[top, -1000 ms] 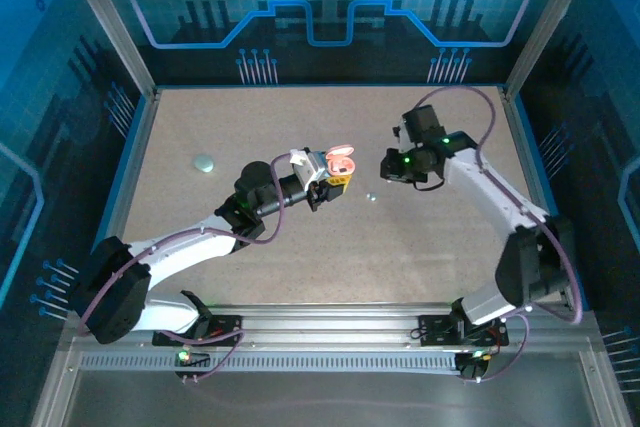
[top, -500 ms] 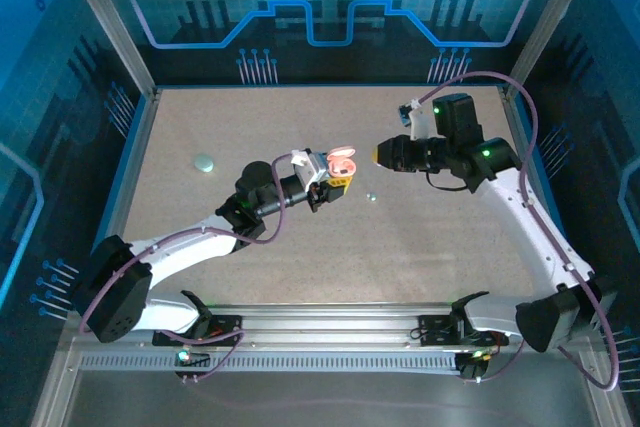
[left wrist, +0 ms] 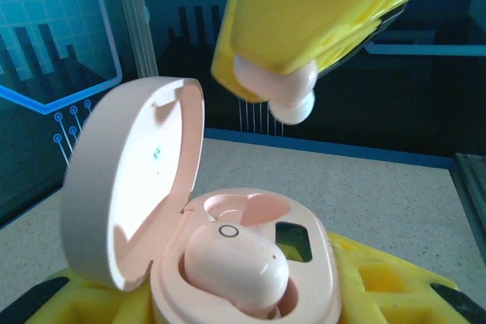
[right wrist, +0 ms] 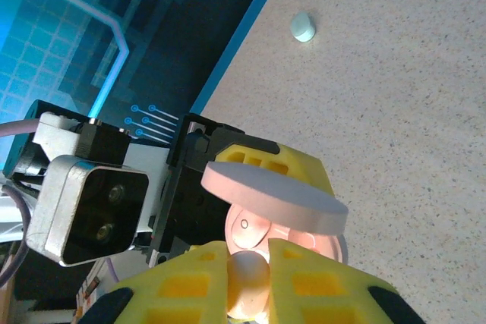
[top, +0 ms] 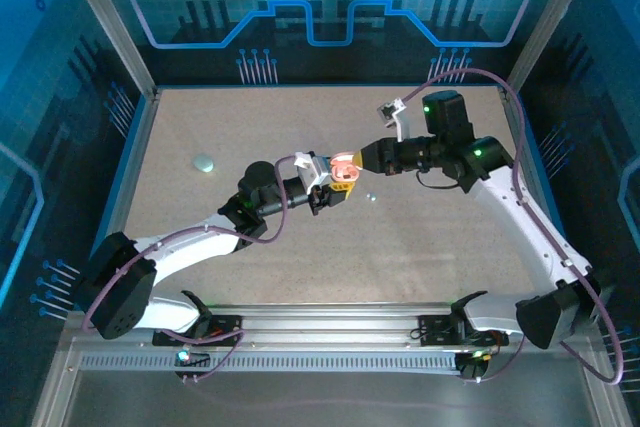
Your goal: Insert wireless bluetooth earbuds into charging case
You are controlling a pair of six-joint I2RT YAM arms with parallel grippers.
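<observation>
One earbud [left wrist: 235, 263] already sits in the open charging case [left wrist: 137, 187], which the left end effector [top: 338, 183] clamps by its base. The right end effector [top: 360, 159], pinching the second earbud [left wrist: 287, 92], has swung in from right of the case to just above it; insertion looks imminent.

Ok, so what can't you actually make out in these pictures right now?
- Top external: the speck on the table is too small to identify.
- Right wrist: the open lid hides most of the pink case inside.
- Right wrist: the right tool has its own fingers covering most of the earbud it holds.
- Left wrist: the bottom edge cuts off the left tool and its hold on the pink case.
</observation>
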